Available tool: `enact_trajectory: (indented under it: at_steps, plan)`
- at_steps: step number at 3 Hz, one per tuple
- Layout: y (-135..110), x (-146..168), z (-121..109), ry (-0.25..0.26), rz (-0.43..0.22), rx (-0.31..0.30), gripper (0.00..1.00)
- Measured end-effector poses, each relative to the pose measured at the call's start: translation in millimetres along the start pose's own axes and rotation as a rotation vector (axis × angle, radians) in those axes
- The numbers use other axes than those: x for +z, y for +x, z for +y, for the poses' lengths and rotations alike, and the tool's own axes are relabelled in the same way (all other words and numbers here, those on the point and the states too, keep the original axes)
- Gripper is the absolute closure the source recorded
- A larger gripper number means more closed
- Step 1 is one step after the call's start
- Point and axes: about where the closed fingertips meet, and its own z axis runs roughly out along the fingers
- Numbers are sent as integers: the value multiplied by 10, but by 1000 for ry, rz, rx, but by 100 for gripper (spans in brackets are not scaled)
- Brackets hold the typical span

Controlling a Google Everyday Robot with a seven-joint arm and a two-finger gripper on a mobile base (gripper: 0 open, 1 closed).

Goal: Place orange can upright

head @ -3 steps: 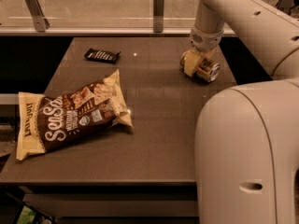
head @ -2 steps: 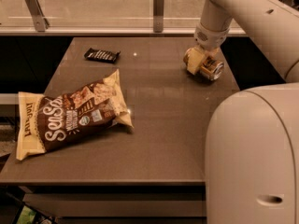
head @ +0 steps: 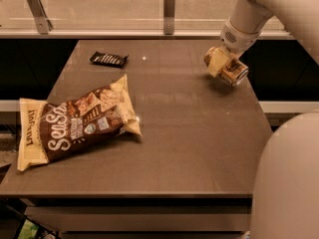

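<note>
Because the task wants the orange can (head: 236,72) standing on its base, the gripper (head: 221,63) in the upper right of the frame is clamped across the can's body, its pale fingers (head: 215,61) pressed against the coppery side. The can is tilted, close to lying over, with one silver end turned toward the lower right. A hold across the body rather than over an end probably leaves both ends free, so the wrist can rotate the can until one end faces down. A soft shadow lies on the table (head: 189,148) just beneath it; whether the can touches the surface or hangs just above it cannot be told.

The arm (head: 247,15) descends from the top right corner, and the robot's rounded white body (head: 291,183) fills the lower right. The tabletop is dark, smooth and faintly glossy. A large chip bag (head: 75,126) lies flat at centre left, well apart from the can, and a small dark wrapped bar (head: 108,59) sits near the far edge, upper left. Behind the table runs a pale ledge with a glass rail on metal posts (head: 169,4).
</note>
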Motion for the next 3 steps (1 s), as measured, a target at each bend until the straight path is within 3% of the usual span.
enact_trajectory:
  at_steps: [2, 3]
  plan:
    - [34, -215, -104, -1, -155, 17, 100]
    - [-91, -356, -163, 2, -226, -3, 100]
